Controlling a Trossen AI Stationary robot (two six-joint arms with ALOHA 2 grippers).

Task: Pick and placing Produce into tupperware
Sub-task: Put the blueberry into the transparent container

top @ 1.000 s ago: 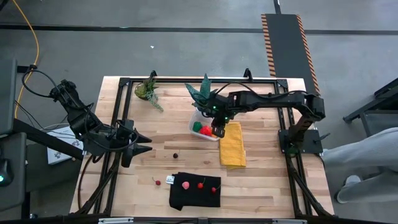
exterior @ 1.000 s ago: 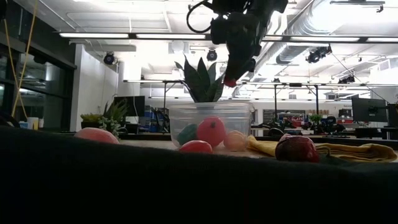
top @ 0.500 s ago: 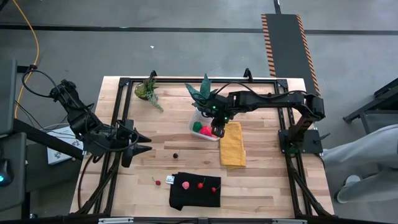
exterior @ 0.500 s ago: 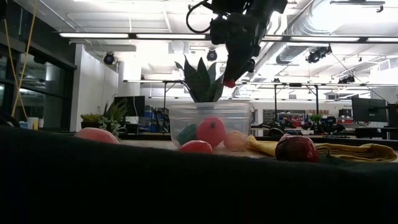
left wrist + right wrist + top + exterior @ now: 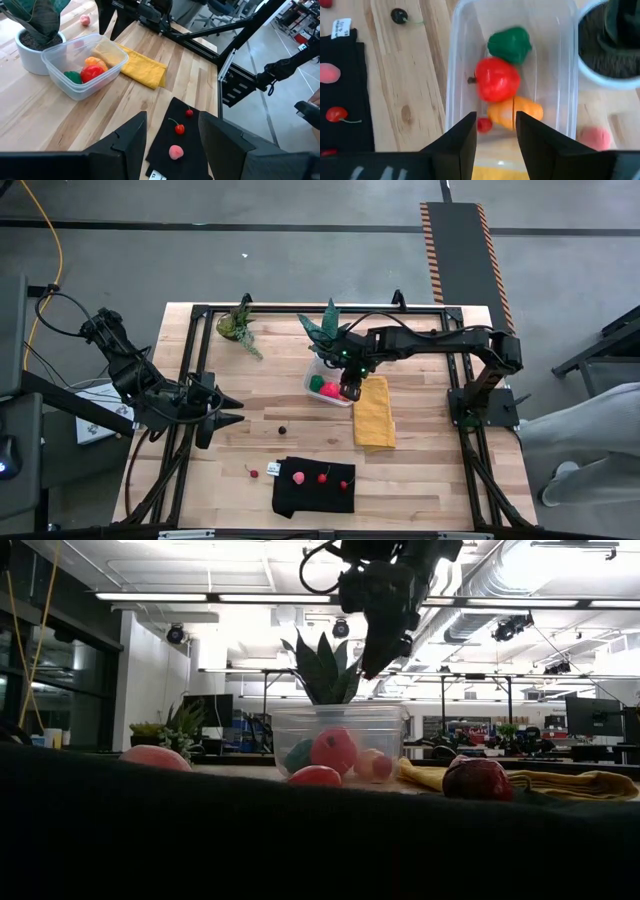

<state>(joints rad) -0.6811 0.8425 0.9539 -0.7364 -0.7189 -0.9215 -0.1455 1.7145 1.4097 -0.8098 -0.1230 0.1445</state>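
The tupperware (image 5: pixel 322 383) (image 5: pixel 340 740) (image 5: pixel 560 65) is a clear box beside a white plant pot. It holds a green piece (image 5: pixel 510 43), a red one (image 5: pixel 497 80), an orange one (image 5: pixel 517 111) and a small red cherry (image 5: pixel 484 124). More produce lies on a black cloth (image 5: pixel 313 488): a pink piece (image 5: pixel 298 477) and two cherries (image 5: pixel 323 476). My right gripper (image 5: pixel 349 390) (image 5: pixel 375 665) (image 5: pixel 495 120) hangs open above the box and holds nothing. My left gripper (image 5: pixel 236 410) (image 5: pixel 172 127) waits open at the table's left side.
A yellow cloth (image 5: pixel 375 412) lies against the box's right side. Two potted plants (image 5: pixel 238 325) (image 5: pixel 328 330) stand at the far edge. A dark piece (image 5: pixel 283 429) and a red cherry (image 5: pixel 254 473) lie on bare wood, and a pink piece (image 5: pixel 593 137) lies past the pot.
My right gripper has let go of the small red cherry that it held at its fingertips above the box. The cherry has dropped into the tupperware and now lies beside the orange piece. The gripper itself has stayed in place.
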